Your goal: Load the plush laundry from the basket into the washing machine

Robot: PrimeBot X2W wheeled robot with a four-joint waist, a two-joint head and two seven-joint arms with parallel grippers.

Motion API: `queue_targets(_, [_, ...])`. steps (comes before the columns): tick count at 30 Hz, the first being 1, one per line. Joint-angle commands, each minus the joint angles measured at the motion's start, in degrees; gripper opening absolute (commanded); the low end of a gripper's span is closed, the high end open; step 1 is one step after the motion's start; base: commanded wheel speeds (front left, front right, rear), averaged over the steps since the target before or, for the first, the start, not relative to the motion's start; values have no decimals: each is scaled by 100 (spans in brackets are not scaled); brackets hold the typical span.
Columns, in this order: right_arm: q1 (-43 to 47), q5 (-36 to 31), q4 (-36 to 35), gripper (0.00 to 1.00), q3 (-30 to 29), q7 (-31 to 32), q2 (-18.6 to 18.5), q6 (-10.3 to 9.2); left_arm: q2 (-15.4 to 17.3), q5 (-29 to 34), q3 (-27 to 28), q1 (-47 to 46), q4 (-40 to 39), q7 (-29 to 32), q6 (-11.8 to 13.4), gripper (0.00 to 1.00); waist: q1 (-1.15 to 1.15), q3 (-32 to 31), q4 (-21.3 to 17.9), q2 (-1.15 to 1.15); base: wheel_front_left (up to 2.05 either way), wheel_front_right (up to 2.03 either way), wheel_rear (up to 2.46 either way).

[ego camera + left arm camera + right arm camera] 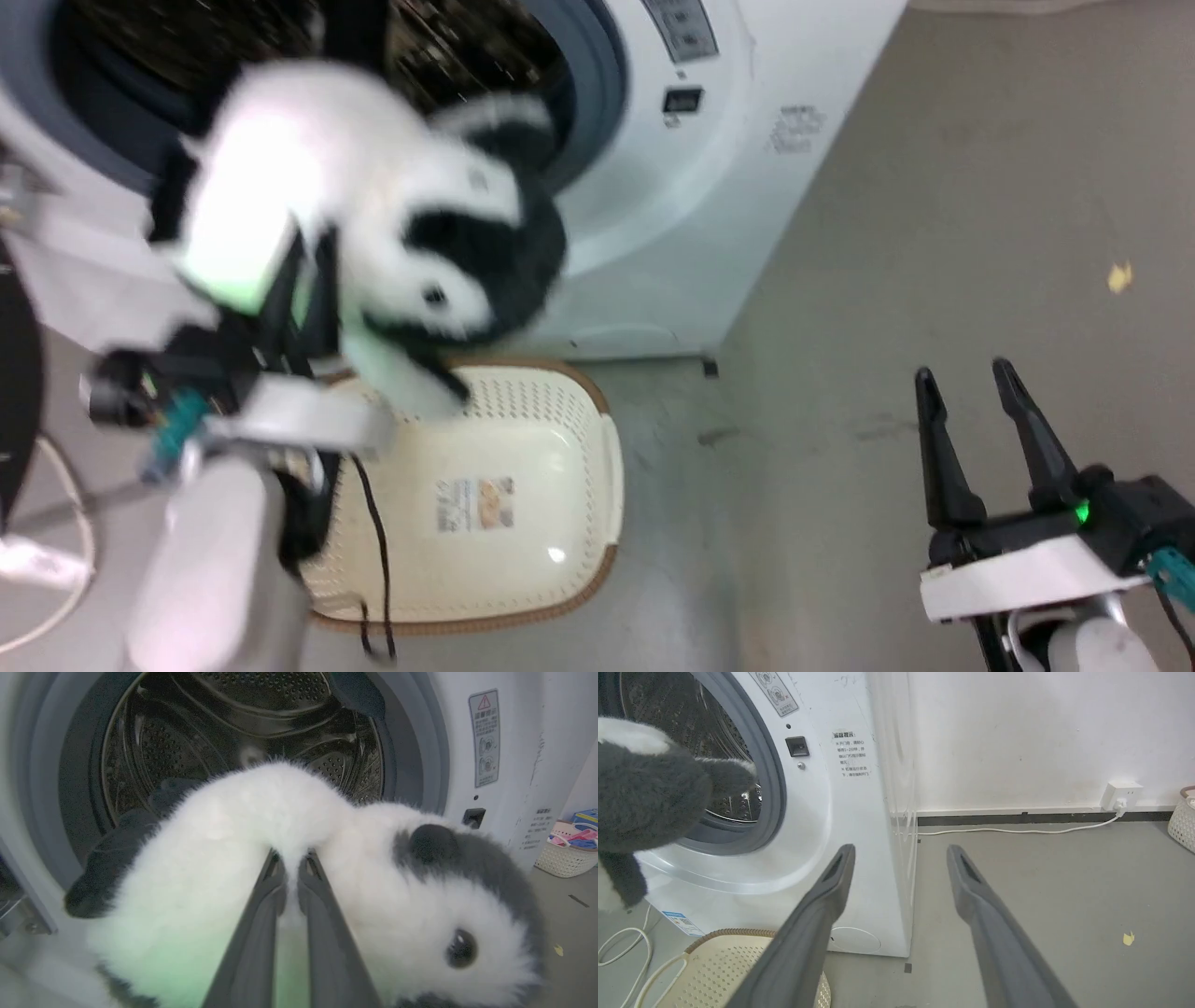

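Note:
The panda plush (373,205) hangs in the air in front of the washing machine's (709,187) round opening, above the basket. My left gripper (292,858) is shut on the panda's white body (243,826), fingers pinching the fur, with the steel drum (196,728) right behind it. The cream basket (523,523) stands on the floor below, with only its sticker inside. My right gripper (966,378) stands open and empty at the lower right over bare floor. In the right wrist view the panda's black fur (649,798) shows at the left before the grey door ring (770,774).
A black cable dangles from my left arm over the basket (378,551). A white cord (1017,830) runs along the floor to a wall socket (1122,792). Another white basket with clothes (567,851) stands far right. A yellow scrap (1118,276) lies on the grey floor.

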Motion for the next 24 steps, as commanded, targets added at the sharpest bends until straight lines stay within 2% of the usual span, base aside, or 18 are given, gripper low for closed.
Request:
queue_targets(1, [-138, 59, -44, 100, 21, -24, 6, -5, 48, -70, 74, -386, 65, 11, -36, 0, -1, 393, -303, 0, 0, 0, 0])
queue_targets(8, [-428, 318, -122, 100, 148, -24, 6, -5, 522, -75, 286, -1954, 507, 600, -109, 0, -1, 1115, -756, 0, 0, 0, 0])
queue_targets(15, [-678, 529, -169, 100, 316, -24, 6, -5, 1285, 437, 105, -3668, 1458, 1264, -240, 0, -1, 1796, -1107, 0, 0, 0, 0])
queue_targets(19, [-772, 647, -187, 100, 384, -24, 6, -5, 1478, 492, 158, -4523, 2316, 1431, -180, 0, -1, 2015, -1222, 0, 0, 0, 0])
queue_targets(23, [-828, 696, -168, 100, 473, -24, 6, -5, 1439, 424, 242, -5138, 3157, 1471, -33, 0, -1, 2168, -1277, 0, 0, 0, 0])
queue_targets(24, [-828, 696, -168, 100, 473, -24, 6, -5, 1439, 424, 242, -5138, 3157, 1471, -33, 0, -1, 2168, -1277, 0, 0, 0, 0])
